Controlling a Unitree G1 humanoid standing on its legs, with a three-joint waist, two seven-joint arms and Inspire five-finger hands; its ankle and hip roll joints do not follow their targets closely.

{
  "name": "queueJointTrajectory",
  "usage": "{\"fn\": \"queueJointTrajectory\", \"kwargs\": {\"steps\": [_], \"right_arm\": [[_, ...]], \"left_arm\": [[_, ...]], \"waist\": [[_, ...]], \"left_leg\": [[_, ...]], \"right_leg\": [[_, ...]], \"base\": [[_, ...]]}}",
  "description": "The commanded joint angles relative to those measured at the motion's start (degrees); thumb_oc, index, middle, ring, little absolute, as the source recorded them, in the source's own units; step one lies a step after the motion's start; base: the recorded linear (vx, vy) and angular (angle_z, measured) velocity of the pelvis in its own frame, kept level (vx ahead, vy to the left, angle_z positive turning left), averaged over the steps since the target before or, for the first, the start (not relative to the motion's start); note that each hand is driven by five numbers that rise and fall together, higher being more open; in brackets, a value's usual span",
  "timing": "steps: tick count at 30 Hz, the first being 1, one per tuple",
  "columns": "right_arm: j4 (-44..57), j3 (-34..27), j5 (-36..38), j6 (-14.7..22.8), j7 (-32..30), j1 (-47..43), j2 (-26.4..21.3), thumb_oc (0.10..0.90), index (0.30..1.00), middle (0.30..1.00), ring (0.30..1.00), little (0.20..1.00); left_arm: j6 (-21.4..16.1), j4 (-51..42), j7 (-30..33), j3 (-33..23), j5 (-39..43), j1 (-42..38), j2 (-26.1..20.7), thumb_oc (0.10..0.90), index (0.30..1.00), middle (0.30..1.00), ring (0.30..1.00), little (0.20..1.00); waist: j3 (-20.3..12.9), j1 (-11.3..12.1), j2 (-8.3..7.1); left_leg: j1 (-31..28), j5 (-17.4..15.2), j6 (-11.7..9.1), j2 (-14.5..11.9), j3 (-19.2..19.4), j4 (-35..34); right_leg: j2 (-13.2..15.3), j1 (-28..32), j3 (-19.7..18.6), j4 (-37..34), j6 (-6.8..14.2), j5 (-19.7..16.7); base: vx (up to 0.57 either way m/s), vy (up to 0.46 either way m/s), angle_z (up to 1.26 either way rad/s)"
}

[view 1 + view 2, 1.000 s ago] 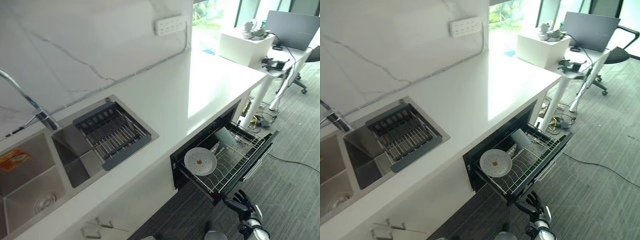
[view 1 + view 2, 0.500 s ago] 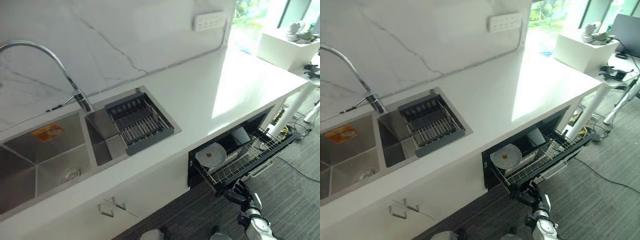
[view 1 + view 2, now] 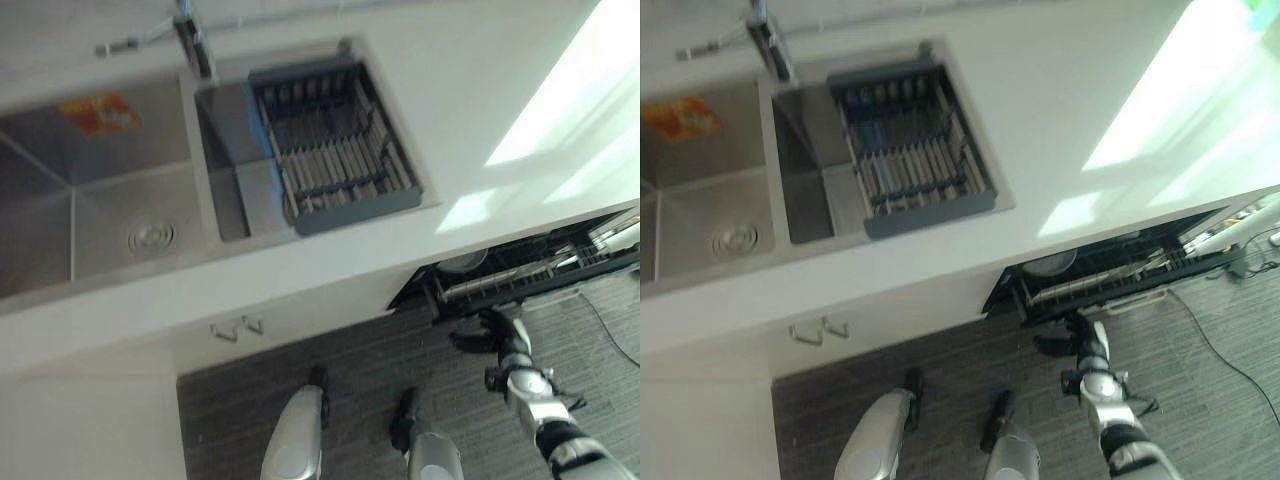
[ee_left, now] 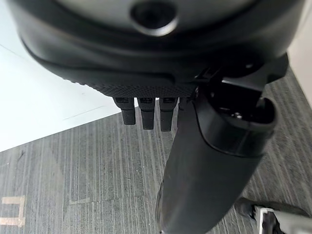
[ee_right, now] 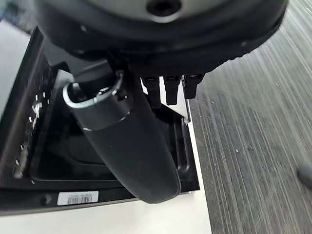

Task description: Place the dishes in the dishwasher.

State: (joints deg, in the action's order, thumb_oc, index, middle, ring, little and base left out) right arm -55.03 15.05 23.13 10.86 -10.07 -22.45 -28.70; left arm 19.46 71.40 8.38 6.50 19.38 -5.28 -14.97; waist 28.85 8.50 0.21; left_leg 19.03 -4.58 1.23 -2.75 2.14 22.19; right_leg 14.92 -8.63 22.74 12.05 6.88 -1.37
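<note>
The dishwasher's drawer (image 3: pixel 530 275) stands pulled out from under the white counter, its wire rack showing. A white plate (image 3: pixel 1048 263) leans in the rack, mostly hidden under the counter's edge. My right hand (image 3: pixel 497 330) hangs low just in front of the drawer's front edge, open and holding nothing. In the right wrist view its thumb (image 5: pixel 126 141) and fingers (image 5: pixel 168 90) point at the dark dishwasher cavity (image 5: pixel 63 161). My left hand (image 4: pixel 209 161) hangs over the grey carpet, open and holding nothing.
A double steel sink (image 3: pixel 90 200) with a tap (image 3: pixel 195 40) is set into the white countertop (image 3: pixel 480 80). A grey drain rack (image 3: pixel 335 140) sits across the sink's right basin. Cabinet handles (image 3: pixel 235 327) show below the sink. Grey carpet (image 3: pixel 940 350) lies in front.
The camera has swung left and tipped down, so the sink now sits at the upper left. My right hand stays by the drawer's front edge. The drawer remains pulled out.
</note>
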Motion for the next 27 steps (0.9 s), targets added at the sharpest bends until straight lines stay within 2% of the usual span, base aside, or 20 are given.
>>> {"fn": "queueJointTrajectory", "kwargs": {"steps": [1, 3, 4, 5, 7, 9, 12, 14, 22, 25, 27], "right_arm": [[4.0, 3.2, 0.4, 8.0, 3.1, -18.1, -0.2, 0.800, 0.900, 0.900, 0.900, 0.900], [3.0, 3.7, 0.3, 8.3, 3.1, -21.9, -0.8, 0.800, 0.900, 0.900, 0.900, 0.900], [2.6, 4.3, 0.2, 8.2, 2.9, -24.4, -1.3, 0.800, 0.900, 0.900, 0.900, 0.900], [2.0, 4.9, 0.2, 8.7, 1.8, -26.7, -1.6, 0.800, 0.900, 0.900, 0.900, 0.900], [1.8, 5.1, 0.5, 8.7, 1.4, -27.7, -1.9, 0.800, 0.900, 0.900, 0.900, 0.900], [0.7, 5.2, -0.2, 8.8, 0.1, -30.3, -2.1, 0.800, 0.900, 0.900, 0.900, 0.900], [-0.7, 5.4, -1.3, 9.5, -0.4, -33.4, -3.5, 0.800, 0.900, 0.900, 0.900, 0.900], [-2.0, 6.1, -0.2, 10.3, -1.9, -37.8, -5.4, 0.800, 0.900, 0.900, 0.900, 0.900], [-1.9, 5.7, 1.9, 9.7, -1.4, -39.1, -6.2, 0.800, 0.900, 0.900, 0.900, 0.900], [-1.2, 5.1, 2.9, 9.1, -0.2, -36.3, -4.4, 0.800, 0.900, 0.900, 0.900, 0.900], [-0.9, 5.1, 3.7, 8.7, 0.4, -35.1, -3.4, 0.800, 0.900, 0.900, 0.900, 0.900]], "left_arm": [[1.0, 0.4, 0.8, 3.2, 1.0, 2.1, -3.1, 0.800, 0.900, 0.900, 0.900, 0.900], [1.3, 0.0, 0.8, 3.3, 0.3, 0.6, -4.0, 0.800, 0.900, 0.900, 0.900, 0.900], [1.6, -0.5, 0.8, 3.5, -0.2, -0.3, -4.9, 0.800, 0.900, 0.900, 0.900, 0.900], [1.6, -0.7, 1.3, 3.9, -0.4, -1.3, -5.7, 0.800, 0.900, 0.900, 0.900, 0.900], [1.0, -0.7, 1.9, 3.9, -0.3, -1.5, -5.8, 0.800, 0.900, 0.900, 0.900, 0.900], [-0.2, -0.9, 2.8, 4.1, -0.2, -1.9, -5.7, 0.800, 0.900, 0.900, 0.900, 0.900], [1.0, -1.3, 1.7, 4.7, 1.0, -1.5, -5.6, 0.800, 0.900, 0.900, 0.900, 0.900], [-0.8, -0.9, 1.4, 3.9, 0.6, -1.2, -6.4, 0.800, 0.900, 0.900, 0.900, 0.900], [-3.4, -1.7, 1.9, 3.1, -1.3, -0.5, -7.5, 0.800, 0.900, 0.900, 0.900, 0.900], [-4.1, -2.5, 2.8, 3.2, -1.4, -0.5, -7.5, 0.800, 0.900, 0.900, 0.900, 0.900], [-5.1, -2.0, 0.3, 3.0, 0.2, -0.3, -7.4, 0.800, 0.900, 0.900, 0.900, 0.900]], "waist": [[-3.2, 4.5, 1.47], [-2.1, 5.8, 0.79], [-1.4, 7.0, 0.29], [-0.5, 8.0, 0.22], [0.0, 8.5, 0.37], [0.9, 9.0, 0.57], [0.9, 9.5, 1.15], [0.9, 10.5, 0.51], [0.9, 11.6, -1.26], [0.9, 11.3, -1.85], [0.9, 10.9, -1.97]], "left_leg": [[-2.9, -2.1, -1.9, 0.2, 0.7, -5.0], [-1.4, -1.7, -1.6, 0.4, 0.4, -5.0], [-1.1, -2.5, -1.7, 0.4, -0.1, -5.0], [0.1, -1.7, -1.4, 0.4, -0.8, -5.0], [0.1, -1.5, -1.2, 0.5, -1.3, -5.0], [0.5, -1.1, -0.7, 1.0, -1.5, -5.0], [1.9, -1.1, -0.8, 0.7, -1.4, -5.0], [3.6, -1.5, -1.3, 0.3, -0.9, -5.0], [4.2, -2.1, -1.6, -0.5, -0.5, -5.0], [3.3, -2.5, -1.6, -1.0, 0.0, -5.0], [2.8, -2.6, -1.8, -1.2, 0.1, -5.0]], "right_leg": [[1.5, 0.9, -1.9, 5.1, 1.4, 7.4], [1.1, 1.0, -0.9, 5.1, 1.1, 7.5], [0.3, 2.1, -0.5, 5.1, 1.2, 8.6], [-0.8, 2.5, 0.7, 5.1, 0.4, 8.1], [-0.8, 2.3, 1.0, 6.3, 0.1, 8.2], [0.3, 0.2, 1.0, 10.5, -0.3, 9.5], [0.3, -0.9, 1.3, 10.8, -0.1, 9.9], [-0.7, -0.2, 1.9, 8.9, 0.3, 10.0], [-2.1, 1.2, 2.9, 6.4, 0.7, 9.6], [-2.7, 2.5, 2.9, 5.2, 0.8, 9.4], [-2.9, 2.6, 2.6, 5.1, 0.8, 9.5]], "base": [[-0.06, -0.105, 0.25], [-0.01, -0.109, 0.36], [0.02, -0.130, 0.42], [0.04, -0.108, 0.23], [0.01, -0.019, 0.27], [0.01, 0.022, 0.27], [-0.07, 0.028, 0.09], [-0.13, -0.071, 0.03], [-0.05, -0.077, 0.02], [-0.04, -0.076, -0.01], [-0.03, -0.024, -0.05]]}}
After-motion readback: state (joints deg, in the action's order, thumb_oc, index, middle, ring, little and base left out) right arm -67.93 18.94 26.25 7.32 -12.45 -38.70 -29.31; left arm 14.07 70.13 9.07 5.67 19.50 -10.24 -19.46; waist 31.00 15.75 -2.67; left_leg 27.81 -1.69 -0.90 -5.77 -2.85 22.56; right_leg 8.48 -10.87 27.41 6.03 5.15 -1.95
